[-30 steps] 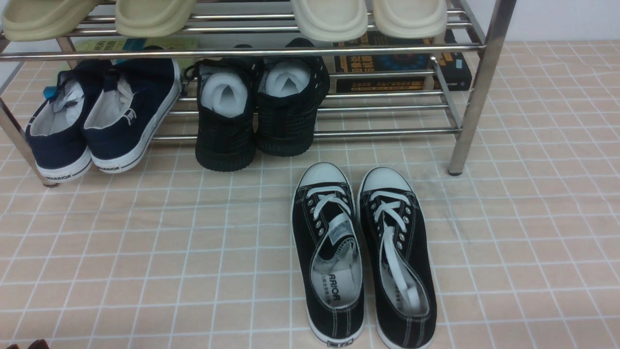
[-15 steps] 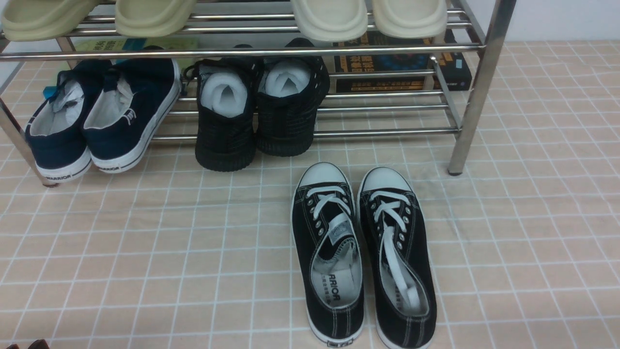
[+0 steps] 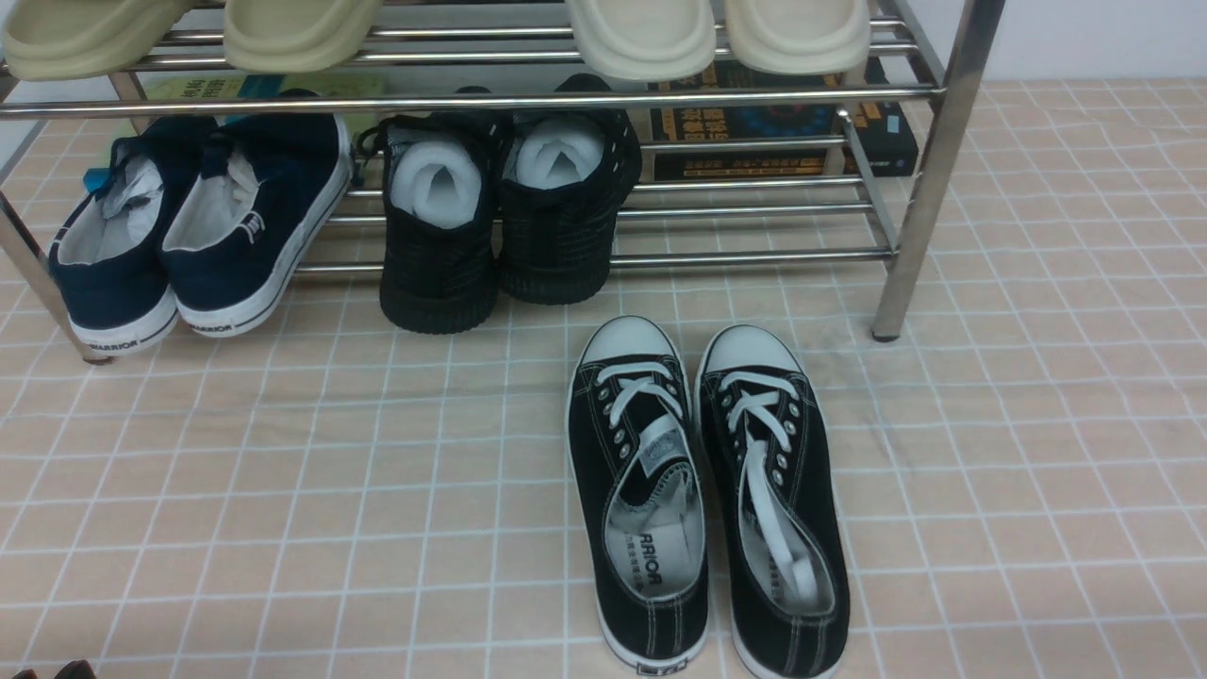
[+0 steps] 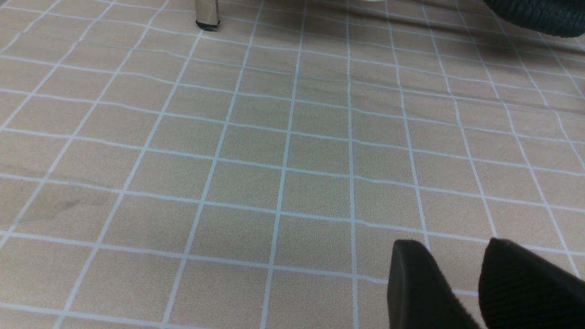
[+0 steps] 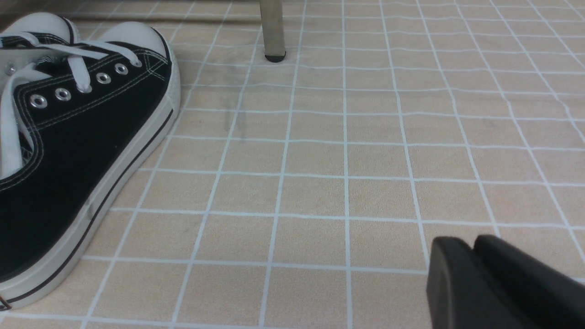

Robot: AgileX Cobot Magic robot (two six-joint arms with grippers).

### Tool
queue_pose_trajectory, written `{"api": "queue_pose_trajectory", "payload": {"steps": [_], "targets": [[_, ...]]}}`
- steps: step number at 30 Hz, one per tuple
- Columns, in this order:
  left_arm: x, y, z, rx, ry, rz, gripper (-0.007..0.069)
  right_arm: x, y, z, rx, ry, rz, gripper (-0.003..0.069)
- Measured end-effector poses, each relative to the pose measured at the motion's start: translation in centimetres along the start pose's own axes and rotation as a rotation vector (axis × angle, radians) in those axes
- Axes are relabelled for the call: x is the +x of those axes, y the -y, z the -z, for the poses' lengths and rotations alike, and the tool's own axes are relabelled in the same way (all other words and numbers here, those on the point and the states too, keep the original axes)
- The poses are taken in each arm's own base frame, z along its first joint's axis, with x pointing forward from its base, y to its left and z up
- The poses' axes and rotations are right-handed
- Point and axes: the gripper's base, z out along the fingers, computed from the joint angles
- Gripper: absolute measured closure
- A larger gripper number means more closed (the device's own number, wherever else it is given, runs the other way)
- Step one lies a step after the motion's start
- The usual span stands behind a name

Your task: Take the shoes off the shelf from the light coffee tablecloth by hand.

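Note:
The pair of black canvas sneakers with white laces and toe caps, left shoe (image 3: 641,500) and right shoe (image 3: 778,490), stands side by side on the light coffee grid tablecloth (image 3: 283,471), toes pointing at the chrome shelf (image 3: 929,170). One sneaker also shows in the right wrist view (image 5: 82,137). My left gripper (image 4: 450,244) is open and empty, low over bare cloth. My right gripper (image 5: 466,241) is shut and empty, over the cloth to the right of the sneakers, apart from them.
On the shelf's lower tier stand navy white-soled shoes (image 3: 198,226) and all-black shoes with white foam (image 3: 500,207); beige slippers (image 3: 641,33) lie on the upper tier. Books (image 3: 783,123) lie behind. Shelf legs show in both wrist views (image 4: 206,13) (image 5: 273,32).

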Motion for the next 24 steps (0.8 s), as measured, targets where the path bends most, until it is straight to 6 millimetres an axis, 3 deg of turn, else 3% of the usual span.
{"api": "queue_pose_trajectory", "payload": {"steps": [24], "targets": [[0.0, 0.0, 0.0, 0.0, 0.0, 0.0, 0.0384, 0.0, 0.0, 0.0, 0.0, 0.0, -0.011, 0.055]]}}
